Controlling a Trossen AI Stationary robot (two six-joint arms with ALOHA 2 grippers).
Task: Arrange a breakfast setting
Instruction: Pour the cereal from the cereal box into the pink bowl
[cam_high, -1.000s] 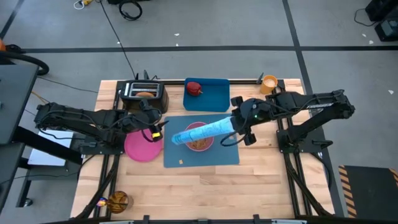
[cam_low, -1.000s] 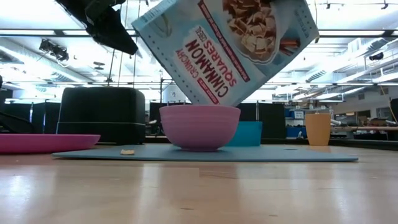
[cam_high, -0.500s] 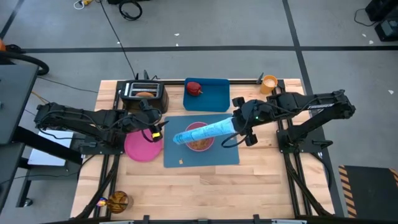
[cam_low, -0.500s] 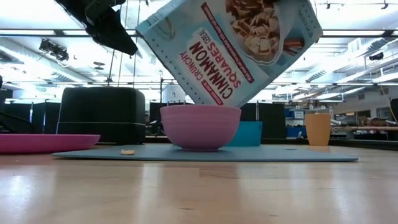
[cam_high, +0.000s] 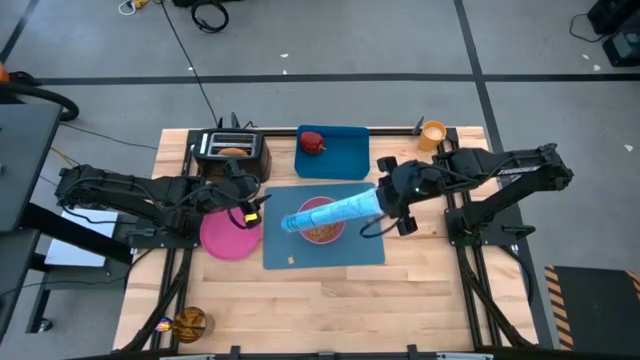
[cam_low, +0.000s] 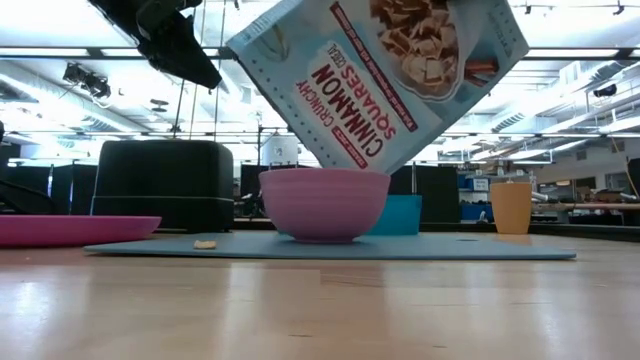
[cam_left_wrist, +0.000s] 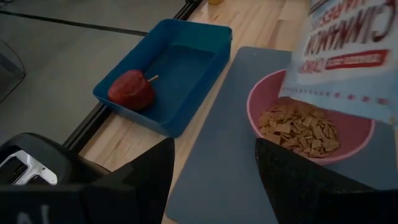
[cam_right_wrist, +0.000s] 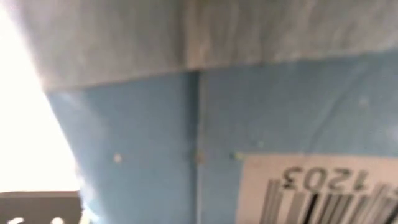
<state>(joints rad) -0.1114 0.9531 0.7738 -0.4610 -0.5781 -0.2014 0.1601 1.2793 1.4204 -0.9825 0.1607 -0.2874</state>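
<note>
A light-blue cereal box (cam_high: 335, 211) hangs tilted over the pink bowl (cam_high: 320, 225), which holds cereal and stands on the blue mat (cam_high: 352, 250). My right gripper (cam_high: 384, 204) is shut on the box's higher end. My left gripper (cam_high: 247, 211) hovers open above the mat's left edge, with nothing between its fingers (cam_left_wrist: 140, 180). The pink plate (cam_high: 229, 236) lies left of the mat. The red apple (cam_high: 312, 141) lies in the blue tray (cam_high: 340, 155). Toast (cam_high: 233, 152) sticks out of the black toaster (cam_high: 230, 158). The orange cup (cam_high: 433, 133) stands far right. My right gripper holds the cereal box by its higher end (cam_high: 368, 205), the one toward the table's right. It comes from the right, slanting down along the box. The box fills the wrist view and hides the fingers. The box hangs clear, its lower end (cam_low: 350, 150) over the bowl.
One loose cereal piece (cam_low: 205, 243) lies on the mat left of the bowl. A brownish glass object (cam_high: 190, 322) stands at the near left corner. Bare wood lies along the near edge.
The cereal box has shifted a little toward the table's right above the bowl, keeping its tilt with the lower end over the bowl. My left arm has kept still.
</note>
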